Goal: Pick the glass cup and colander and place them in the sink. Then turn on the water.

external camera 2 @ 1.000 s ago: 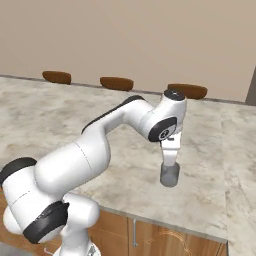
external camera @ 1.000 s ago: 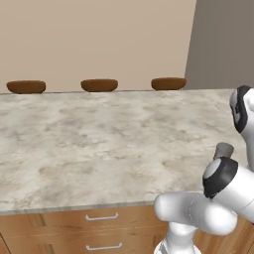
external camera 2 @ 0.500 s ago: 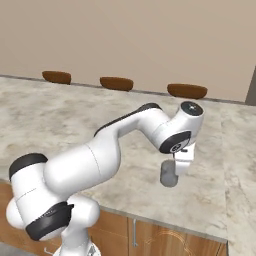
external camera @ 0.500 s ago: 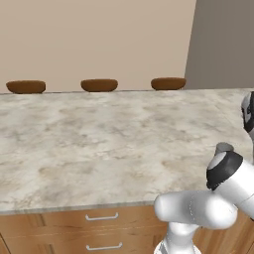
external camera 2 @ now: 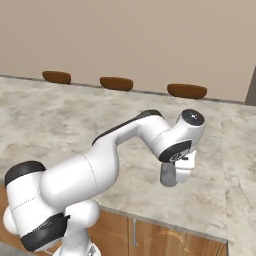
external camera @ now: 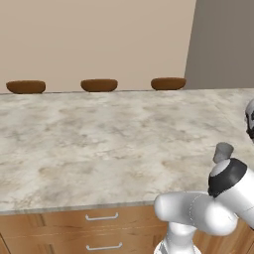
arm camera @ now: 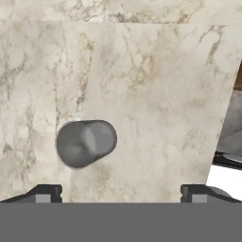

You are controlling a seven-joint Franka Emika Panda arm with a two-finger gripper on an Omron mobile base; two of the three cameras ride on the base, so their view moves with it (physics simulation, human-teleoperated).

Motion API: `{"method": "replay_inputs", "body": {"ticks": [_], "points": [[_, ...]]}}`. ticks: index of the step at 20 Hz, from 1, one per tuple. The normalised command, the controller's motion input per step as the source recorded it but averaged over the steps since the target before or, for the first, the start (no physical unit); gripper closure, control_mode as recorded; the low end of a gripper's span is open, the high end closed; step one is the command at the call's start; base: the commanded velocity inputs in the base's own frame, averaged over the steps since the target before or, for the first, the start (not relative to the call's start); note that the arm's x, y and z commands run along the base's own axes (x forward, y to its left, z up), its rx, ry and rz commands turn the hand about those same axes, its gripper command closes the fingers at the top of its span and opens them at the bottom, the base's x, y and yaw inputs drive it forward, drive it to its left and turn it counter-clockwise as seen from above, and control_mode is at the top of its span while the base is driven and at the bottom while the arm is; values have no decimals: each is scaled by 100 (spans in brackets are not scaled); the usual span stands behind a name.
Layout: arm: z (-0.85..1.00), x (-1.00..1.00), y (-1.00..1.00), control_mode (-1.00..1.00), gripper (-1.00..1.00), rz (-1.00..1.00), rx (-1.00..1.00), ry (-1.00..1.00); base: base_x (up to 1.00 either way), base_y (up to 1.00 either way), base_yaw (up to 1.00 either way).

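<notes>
1. While the broad beige marble counter (external camera: 99,144) bears the small translucent grey glass cup (arm camera: 85,142) upright near its front edge, come down from straight above
2. Shift the white arm's two-finger gripper (arm camera: 121,193) sideways — the cup sits off-centre between its tips
3. Jaws are spread wide, empty — clench only once they straddle the cup

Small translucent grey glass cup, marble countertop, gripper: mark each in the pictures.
glass cup (arm camera: 85,143), hand view, on its side wall.
marble countertop (external camera: 99,134), left base view, on bare top surface.
gripper (arm camera: 121,194), hand view, midway between the open fingertips.
</notes>
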Motion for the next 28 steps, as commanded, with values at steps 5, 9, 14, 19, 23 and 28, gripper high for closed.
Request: {"method": "replay_inputs", "body": {"ticks": [5, 9, 14, 19, 23, 28], "points": [[-25, 1, 8, -100, -100, 0, -14, 0, 0, 0, 0], [-34, 0, 5, -100, -100, 5, -15, 1, 0, 0, 0], [-48, 3, 21, -100, -100, 10, -10, 1, 0, 0, 0], [-34, 13, 20, -100, -100, 12, -4, 1, 0, 0, 0], [-26, 25, 9, -100, -100, 12, -4, 3, 0, 0, 0], [-17, 39, 0, -100, -100, 7, -3, 7, 0, 0, 0]]}}
